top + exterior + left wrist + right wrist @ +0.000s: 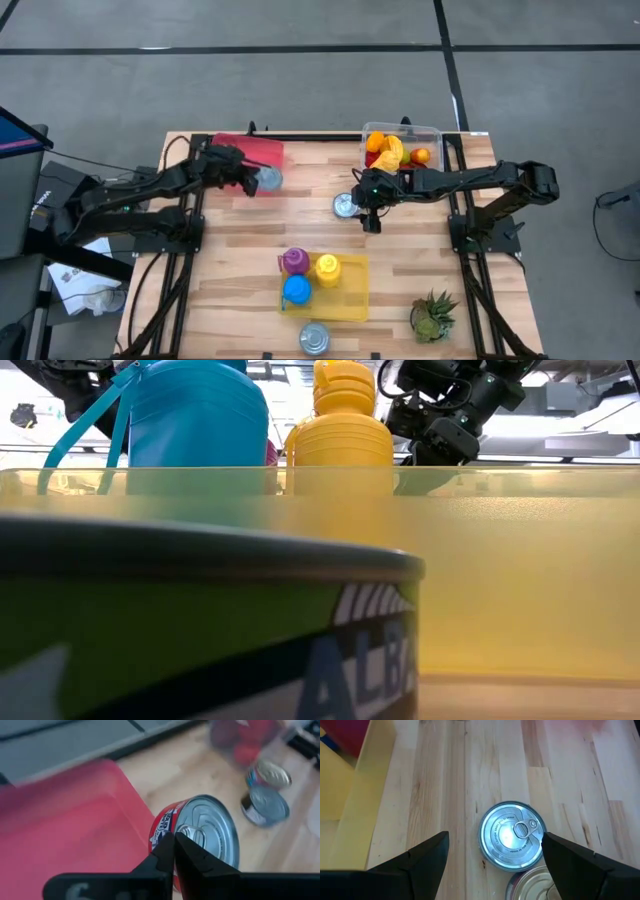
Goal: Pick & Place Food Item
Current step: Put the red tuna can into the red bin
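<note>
A can with a red label and a silver pull-tab lid (202, 837) hangs from my left gripper beside the red tray's corner (75, 835); in the high view the can (268, 180) is at the tray (250, 150). My left gripper (174, 845) is shut, with its tips pinching the can's near rim. My right gripper (495, 840) hangs open above a silver can (512, 836) standing on the table (346, 205), one finger at each side and clear of it. A second can (532, 885) stands right beside that one. My left gripper's shut fingertips (165, 852) overlap the rim of the red-labelled can (162, 827) in the left wrist view, slanting down from the table's left. The can is held up off the table.
A clear box of fruit (400, 148) stands at the far right. A yellow tray (345, 295) near the front holds purple, yellow and blue bottles (297, 290). Another can (314, 340) and a small plant (432, 315) are by the near edge.
</note>
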Controlling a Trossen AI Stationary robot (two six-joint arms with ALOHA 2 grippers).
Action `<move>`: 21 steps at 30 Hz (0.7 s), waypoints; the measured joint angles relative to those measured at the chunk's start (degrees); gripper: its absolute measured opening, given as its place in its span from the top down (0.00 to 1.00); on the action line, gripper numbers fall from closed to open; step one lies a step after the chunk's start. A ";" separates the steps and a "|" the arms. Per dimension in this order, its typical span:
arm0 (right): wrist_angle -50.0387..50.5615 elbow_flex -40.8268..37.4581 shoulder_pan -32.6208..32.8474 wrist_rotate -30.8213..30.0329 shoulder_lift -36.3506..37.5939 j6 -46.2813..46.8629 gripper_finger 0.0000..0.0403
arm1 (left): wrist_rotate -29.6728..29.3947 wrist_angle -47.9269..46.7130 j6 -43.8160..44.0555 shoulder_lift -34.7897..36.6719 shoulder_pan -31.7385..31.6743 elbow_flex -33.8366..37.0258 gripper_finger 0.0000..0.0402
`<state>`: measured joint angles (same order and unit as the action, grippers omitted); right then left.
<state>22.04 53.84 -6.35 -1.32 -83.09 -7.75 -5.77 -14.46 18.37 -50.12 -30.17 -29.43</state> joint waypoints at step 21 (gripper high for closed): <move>-0.46 -0.02 0.74 0.00 0.00 -1.70 0.24 | -3.66 5.63 -10.95 -18.20 -21.27 -1.69 1.00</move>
<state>21.58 53.82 -5.61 -1.32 -83.09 -9.44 -9.43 -8.84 7.42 -68.32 -51.44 -31.11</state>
